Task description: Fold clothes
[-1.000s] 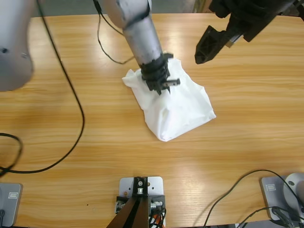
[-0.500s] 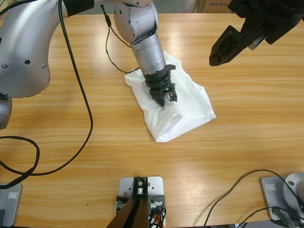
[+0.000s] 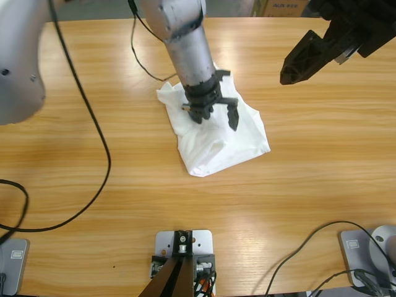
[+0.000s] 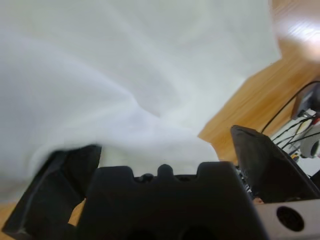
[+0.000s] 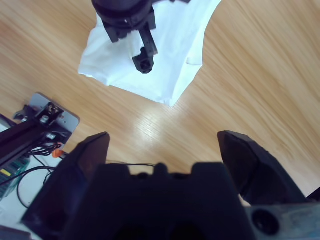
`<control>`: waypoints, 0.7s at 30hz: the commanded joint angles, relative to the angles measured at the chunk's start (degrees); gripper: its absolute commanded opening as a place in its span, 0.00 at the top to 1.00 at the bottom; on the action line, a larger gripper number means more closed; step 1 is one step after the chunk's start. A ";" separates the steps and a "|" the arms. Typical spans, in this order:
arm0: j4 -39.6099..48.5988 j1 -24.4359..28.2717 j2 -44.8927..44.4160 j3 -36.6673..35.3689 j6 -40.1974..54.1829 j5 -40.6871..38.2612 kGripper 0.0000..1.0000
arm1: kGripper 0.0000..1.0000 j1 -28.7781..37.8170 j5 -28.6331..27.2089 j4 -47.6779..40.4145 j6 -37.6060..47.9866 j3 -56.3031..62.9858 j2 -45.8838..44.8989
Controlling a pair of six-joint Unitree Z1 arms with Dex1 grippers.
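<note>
The white T-shirt [image 3: 224, 141] lies crumpled in a folded bundle at the middle of the table [image 3: 322, 161]; its logo is hidden. My left gripper [image 3: 213, 116] points down onto the bundle's upper part, open, its jaws spread over the fabric. In the left wrist view the T-shirt [image 4: 150, 75] fills the frame just past the left gripper [image 4: 160, 150]. My right gripper [image 3: 296, 67] hangs open above bare wood at the upper right, apart from the shirt. The right wrist view looks past the right gripper [image 5: 162, 140] down at the T-shirt [image 5: 172, 70] and the left gripper [image 5: 131, 44].
A black cable [image 3: 104, 148] loops across the table's left side. A thinner cable [image 3: 137, 62] curls near the back edge behind the shirt. More cables [image 3: 309, 247] lie at the front right. Bare wood [image 3: 93, 93] surrounds the bundle.
The left gripper's jaws have gone from shut to spread apart over the shirt. The bundle has shifted slightly left and back. The right gripper drifted a little to the right.
</note>
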 commanded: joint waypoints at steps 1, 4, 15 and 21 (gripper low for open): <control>4.98 2.67 -3.65 -31.54 1.04 -0.48 0.00 | 0.12 0.72 -1.17 5.42 2.00 1.56 -3.42; 4.96 4.32 -4.86 -32.20 0.93 -0.85 0.00 | 0.12 0.90 -1.45 5.42 2.42 1.56 -3.90; 9.27 21.18 -13.97 -28.60 -0.19 -5.16 0.00 | 0.10 -2.35 5.85 -6.68 -1.04 10.77 -7.73; 9.18 25.06 -18.20 -8.72 0.88 -2.59 0.01 | 0.10 -8.22 11.75 -11.49 -6.52 9.48 -0.24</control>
